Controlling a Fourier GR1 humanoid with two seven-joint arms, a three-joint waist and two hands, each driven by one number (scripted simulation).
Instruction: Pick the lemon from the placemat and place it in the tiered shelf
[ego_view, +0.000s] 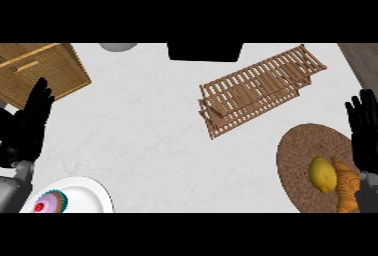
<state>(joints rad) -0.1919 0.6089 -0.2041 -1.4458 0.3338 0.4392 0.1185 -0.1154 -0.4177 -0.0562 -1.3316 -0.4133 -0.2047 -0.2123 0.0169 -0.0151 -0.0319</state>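
A yellow lemon (322, 174) lies on the round brown woven placemat (306, 150) at the lower right, touching a golden croissant (346, 184) on its right. The wooden slatted tiered shelf (258, 90) stands tilted at the upper middle right of the counter. My right hand (365, 129) is at the right edge, open with fingers up, just right of the placemat and above the croissant. My left hand (29, 122) is at the left edge, open with fingers up, far from the lemon.
A wicker box (40, 70) sits at the upper left. A white plate (81, 192) with a colourful cupcake (49, 202) is at the lower left. A black object (205, 51) and a grey rounded thing (118, 46) sit at the far edge.
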